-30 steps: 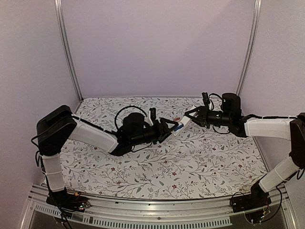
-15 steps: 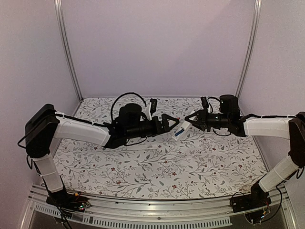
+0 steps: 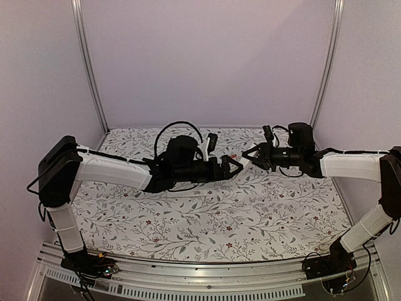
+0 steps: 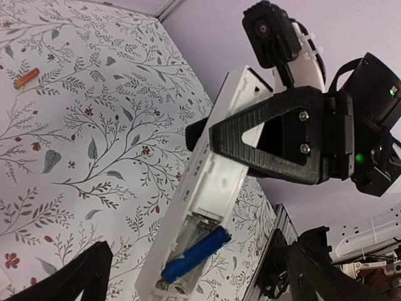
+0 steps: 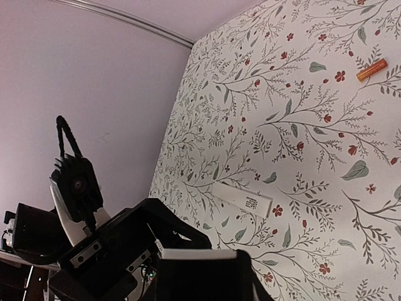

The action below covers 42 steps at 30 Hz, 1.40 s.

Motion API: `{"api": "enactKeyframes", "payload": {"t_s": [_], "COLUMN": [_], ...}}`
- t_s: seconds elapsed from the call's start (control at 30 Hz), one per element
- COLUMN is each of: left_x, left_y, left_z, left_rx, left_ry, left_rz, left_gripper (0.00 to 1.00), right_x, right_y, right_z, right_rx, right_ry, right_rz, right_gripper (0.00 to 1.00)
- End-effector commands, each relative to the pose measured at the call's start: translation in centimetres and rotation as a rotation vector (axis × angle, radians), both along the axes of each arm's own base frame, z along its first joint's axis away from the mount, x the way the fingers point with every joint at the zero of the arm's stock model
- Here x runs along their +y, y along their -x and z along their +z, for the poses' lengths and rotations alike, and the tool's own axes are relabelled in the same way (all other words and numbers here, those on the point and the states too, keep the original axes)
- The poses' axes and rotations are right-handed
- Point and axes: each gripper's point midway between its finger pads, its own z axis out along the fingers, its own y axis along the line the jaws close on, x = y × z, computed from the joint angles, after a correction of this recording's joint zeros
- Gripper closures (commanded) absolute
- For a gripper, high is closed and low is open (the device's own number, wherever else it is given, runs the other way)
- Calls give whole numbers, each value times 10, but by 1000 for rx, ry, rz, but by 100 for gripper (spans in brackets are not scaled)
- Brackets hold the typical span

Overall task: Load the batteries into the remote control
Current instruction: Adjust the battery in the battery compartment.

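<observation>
The white remote control (image 4: 216,169) is held in the air by my right gripper (image 3: 250,154), which is shut on its far half. The recess end points at my left gripper (image 4: 197,282). The blue battery (image 4: 195,254) lies slanted in the open recess, with one end sticking out over the side. My left gripper (image 3: 234,166) is open, its fingers (image 4: 88,276) on either side of the recess end, not touching it. The orange-red battery (image 4: 27,77) lies on the table and also shows in the right wrist view (image 5: 371,69). The right wrist view shows only the remote's white edge (image 5: 197,254).
A small white cover with a label (image 5: 242,199) lies on the flowered tablecloth (image 3: 269,213) below the arms; it also shows in the top view (image 3: 199,196). Purple walls and metal posts (image 3: 88,63) close in the back and sides.
My left gripper opened wider and now straddles the remote's end. The right gripper barely moved.
</observation>
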Motion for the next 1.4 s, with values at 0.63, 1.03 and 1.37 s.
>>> {"api": "enactKeyframes", "payload": {"t_s": [0.63, 1.03, 1.37], "left_x": [-7, -7, -6], "left_y": [-1, -4, -4], "left_z": [-14, -14, -12], "left_rx": [-116, -132, -157], "left_ry": [-134, -151, -148], "left_rz": [-37, -31, -37], "left_gripper": [23, 34, 43], "right_x": [14, 16, 17], "right_y": [4, 5, 6], "right_z": [12, 14, 16], "right_rx": [-22, -28, -31], "right_ry": [-27, -31, -40], "right_rz": [67, 77, 84], "right_gripper": [100, 100, 100]}}
